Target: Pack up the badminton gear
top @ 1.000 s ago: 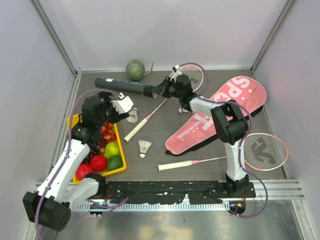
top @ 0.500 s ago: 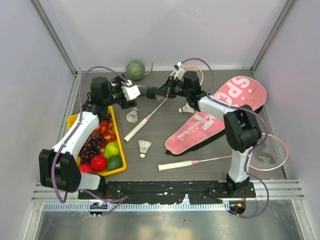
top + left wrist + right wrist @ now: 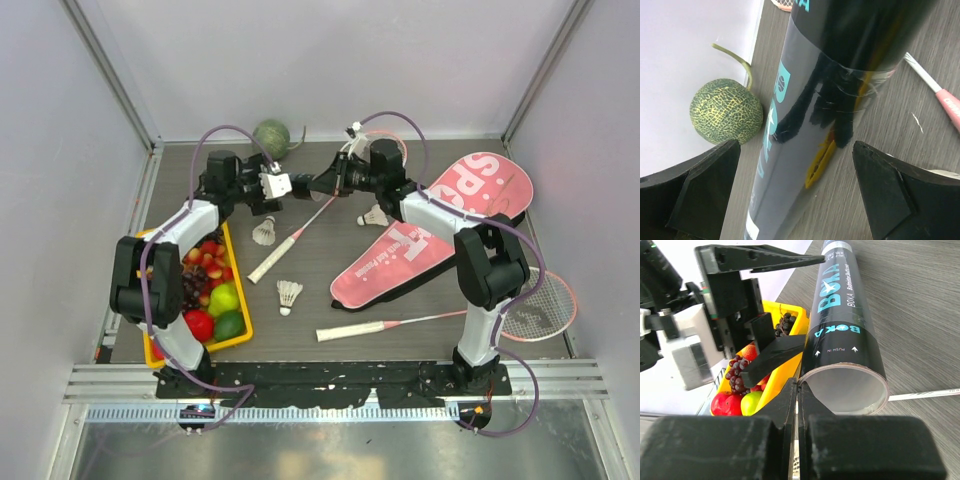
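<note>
Badminton gear pack-up, tube stage: at the back of the table (image 3: 310, 270), the right gripper (image 3: 797, 390) is pinched shut on the open rim of the black tube (image 3: 840, 315). The left gripper (image 3: 796, 160) stands wide, jaws straddling the barrel without touching it. The next move is likely for the left jaws to close squarely on the round, slick barrel, steadying it for the shuttlecocks (image 3: 289, 294) lying loose on the table. From above, the left arm (image 3: 190, 215) hides most of the tube. Whether it rests on the table or hangs clear cannot be told.
</note>
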`<state>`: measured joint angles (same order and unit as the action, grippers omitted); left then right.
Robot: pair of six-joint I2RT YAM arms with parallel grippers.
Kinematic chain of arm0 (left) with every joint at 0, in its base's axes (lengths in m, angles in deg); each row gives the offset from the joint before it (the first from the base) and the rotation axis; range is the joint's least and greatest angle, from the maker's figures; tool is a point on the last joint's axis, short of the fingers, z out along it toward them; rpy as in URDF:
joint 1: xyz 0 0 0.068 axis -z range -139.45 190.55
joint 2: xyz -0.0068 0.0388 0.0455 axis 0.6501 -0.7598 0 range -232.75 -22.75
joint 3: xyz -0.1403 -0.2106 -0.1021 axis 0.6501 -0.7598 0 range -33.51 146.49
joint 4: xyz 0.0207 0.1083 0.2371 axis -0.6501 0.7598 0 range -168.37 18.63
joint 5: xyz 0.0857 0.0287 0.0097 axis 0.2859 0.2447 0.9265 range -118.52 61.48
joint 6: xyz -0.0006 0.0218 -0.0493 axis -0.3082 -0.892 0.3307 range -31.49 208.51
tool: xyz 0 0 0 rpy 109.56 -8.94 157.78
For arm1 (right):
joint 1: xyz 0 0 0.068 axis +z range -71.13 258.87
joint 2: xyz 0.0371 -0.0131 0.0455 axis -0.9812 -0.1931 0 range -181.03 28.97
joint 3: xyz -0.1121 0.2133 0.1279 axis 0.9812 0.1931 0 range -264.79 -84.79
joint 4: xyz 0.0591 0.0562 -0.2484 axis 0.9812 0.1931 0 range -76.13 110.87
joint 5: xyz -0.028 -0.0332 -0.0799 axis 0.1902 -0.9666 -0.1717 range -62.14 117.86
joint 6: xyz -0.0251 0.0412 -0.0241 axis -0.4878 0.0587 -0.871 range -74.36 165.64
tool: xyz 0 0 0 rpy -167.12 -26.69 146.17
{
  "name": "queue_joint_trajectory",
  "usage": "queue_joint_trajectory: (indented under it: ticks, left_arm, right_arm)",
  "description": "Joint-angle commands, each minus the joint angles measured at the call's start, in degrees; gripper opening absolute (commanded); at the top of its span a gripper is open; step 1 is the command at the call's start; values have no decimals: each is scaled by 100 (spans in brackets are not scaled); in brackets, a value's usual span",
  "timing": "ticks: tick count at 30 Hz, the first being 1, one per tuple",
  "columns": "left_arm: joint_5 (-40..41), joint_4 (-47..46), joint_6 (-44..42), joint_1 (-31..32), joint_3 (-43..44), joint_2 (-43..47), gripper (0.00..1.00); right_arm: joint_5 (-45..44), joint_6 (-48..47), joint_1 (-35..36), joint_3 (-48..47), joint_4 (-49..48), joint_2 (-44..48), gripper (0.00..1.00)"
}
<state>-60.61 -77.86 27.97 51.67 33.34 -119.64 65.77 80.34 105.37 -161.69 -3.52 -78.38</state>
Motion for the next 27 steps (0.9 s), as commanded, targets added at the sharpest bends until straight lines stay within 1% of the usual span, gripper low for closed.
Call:
queue_joint_trajectory:
  ticks: [1, 3, 9, 13, 15, 17, 18, 21, 22, 23, 25, 26, 27]
  left_arm:
    - [-156, -492, -257, -39, 381, -269, 98]
    - [-235, -333, -345, -39, 434, -340, 97]
    - [-332, -762, -319, -13, 452, -726, 95]
    - [-157, -684, -696, 92, 513, -911, 93]
    - [-209, -815, -575, 119, 505, -912, 92]
    - [-227, -1227, -372, 119, 356, -850, 87]
    - [-218, -1316, -354, 128, 312, -780, 82]
    - [-236, -1361, -214, 154, 276, -596, 47]
    - [-166, -1448, -48, 163, 276, -534, 34]
    - [-9, -1510, 136, 189, 293, -490, 24]
    - [194, -1493, 208, 251, 215, -253, 14]
    - [256, -1467, 278, 286, 180, -87, 9]
    - [300, -1388, 366, 312, 162, 106, 4]
  right_arm:
    - [182, -130, -22, -229, -45, 285, 6]
    - [155, -147, -31, -255, -28, 285, 5]
    - [260, -33, -31, -334, -89, 285, 6]
    - [383, 116, -22, -343, -203, 276, 5]
    - [436, 195, -31, -334, -274, 267, 5]
    - [454, 257, -31, -334, -327, 294, 5]
    - [471, 231, -31, -325, -318, 328, 5]
    - [472, 222, -31, -308, -248, 408, 5]
    - [463, 230, -31, -299, -222, 434, 5]
    - [428, 265, -40, -290, -152, 486, 5]
    - [375, 362, -92, -290, -29, 583, 5]
    - [349, 414, -127, -299, 16, 645, 7]
    - [314, 545, -197, -264, 112, 767, 19]
